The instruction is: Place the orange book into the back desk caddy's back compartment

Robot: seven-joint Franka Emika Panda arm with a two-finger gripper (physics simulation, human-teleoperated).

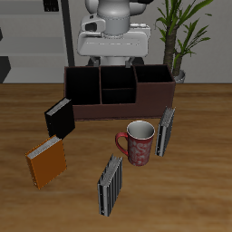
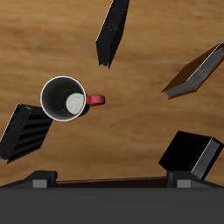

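orange book not yet picked up; the whole task is ahead

the thin square orange book (image 1: 46,163) leans on the wooden table (image 1: 199,181), well in front of the long dark reddish-brown desk caddy (image 1: 118,92) and off its end, beyond the black book (image 1: 59,118) that leans by the caddy's front; nothing has been gripped, and the caddy's small black-walled back compartment (image 1: 117,79) looks bare, so grasp, carry and placing all remain, by my judgement; the exterior view shows the caddy's cells and the white arm behind it, and also the gripper; the wrist view looks down on the red mug (image 2: 65,98), two grey striped books (image 2: 24,133) and the orange book (image 2: 194,75), with the gripper (image 2: 112,180) high above the table; its fingers barely show, so i cannot tell how wide they stand.
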